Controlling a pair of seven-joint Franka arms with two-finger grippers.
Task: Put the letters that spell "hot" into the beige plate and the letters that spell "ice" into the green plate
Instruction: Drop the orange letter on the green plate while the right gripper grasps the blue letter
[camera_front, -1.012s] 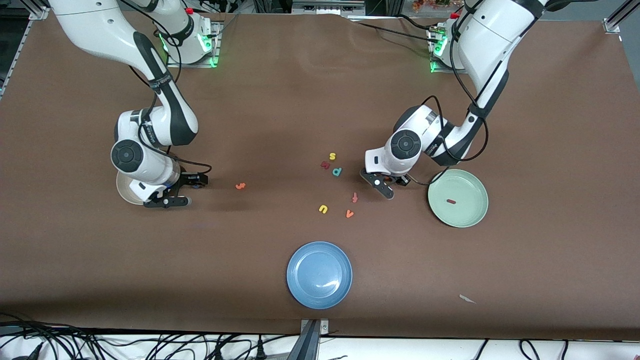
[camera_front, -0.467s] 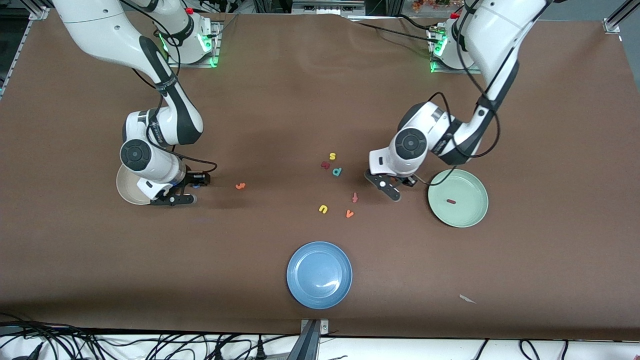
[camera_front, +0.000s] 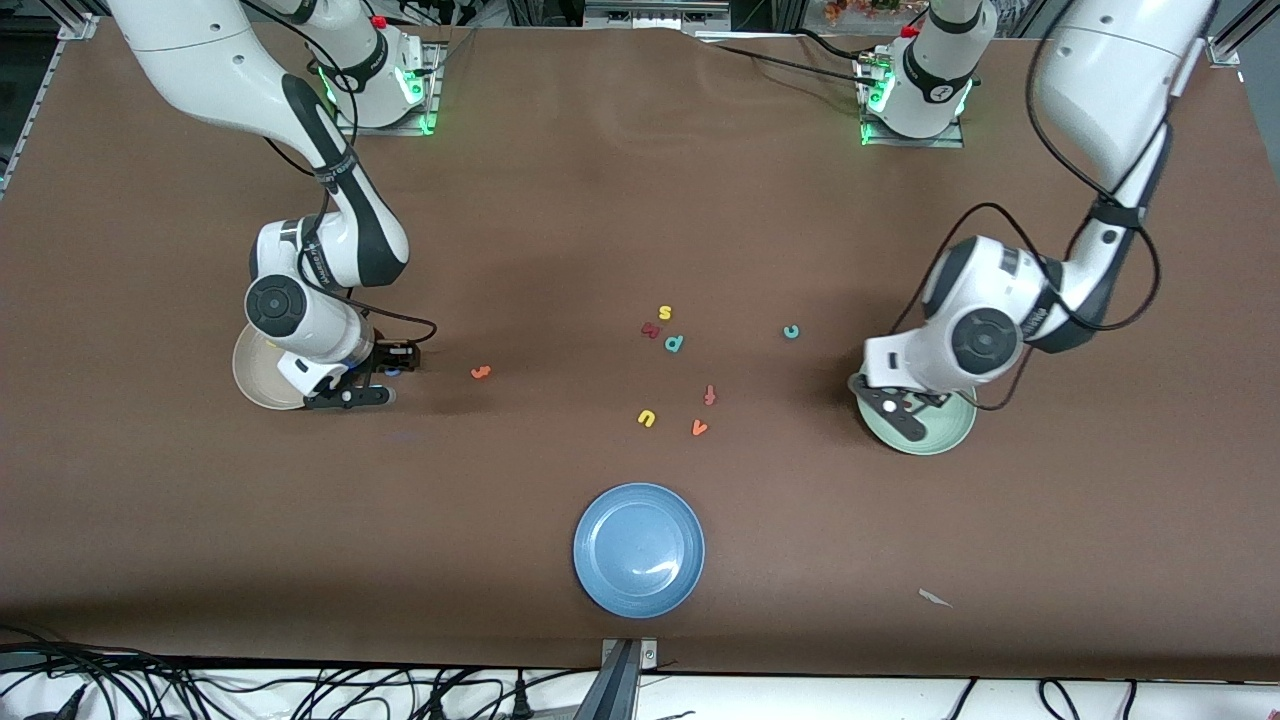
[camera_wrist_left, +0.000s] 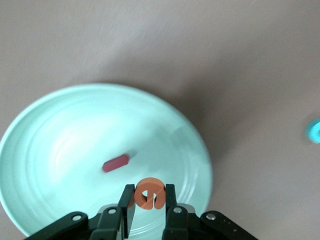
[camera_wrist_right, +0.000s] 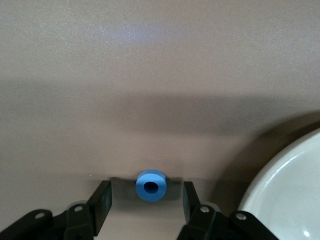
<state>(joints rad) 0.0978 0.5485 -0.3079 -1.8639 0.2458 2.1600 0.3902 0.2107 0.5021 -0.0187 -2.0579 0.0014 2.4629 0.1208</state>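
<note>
My left gripper (camera_wrist_left: 149, 197) is shut on the orange e (camera_wrist_left: 149, 194) and hangs over the green plate (camera_wrist_left: 60, 125), where the dark red i (camera_wrist_left: 116, 163) lies. In the front view this gripper (camera_front: 915, 408) covers part of the green plate (camera_front: 945, 435). The teal c (camera_front: 791, 331) lies on the table between that plate and the letter cluster. My right gripper (camera_wrist_right: 146, 192) is low on the table beside the beige plate (camera_wrist_right: 290, 190), open, with the blue o (camera_wrist_right: 151, 185) between its fingers and a gap on each side. In the front view the beige plate (camera_front: 250, 385) is partly hidden by this gripper (camera_front: 375, 377).
A small orange letter (camera_front: 481, 372) lies alone near the right gripper. Mid-table lie a yellow s (camera_front: 665, 313), a dark red letter (camera_front: 650, 330), a teal p (camera_front: 675, 343), a red-orange f (camera_front: 709, 395), a yellow u (camera_front: 646, 418) and an orange v (camera_front: 699, 428). A blue plate (camera_front: 638, 550) sits nearest the camera.
The left arm carried the orange e from beside the letter cluster to over the green plate, uncovering the teal c. The right gripper's fingers have narrowed around the blue o.
</note>
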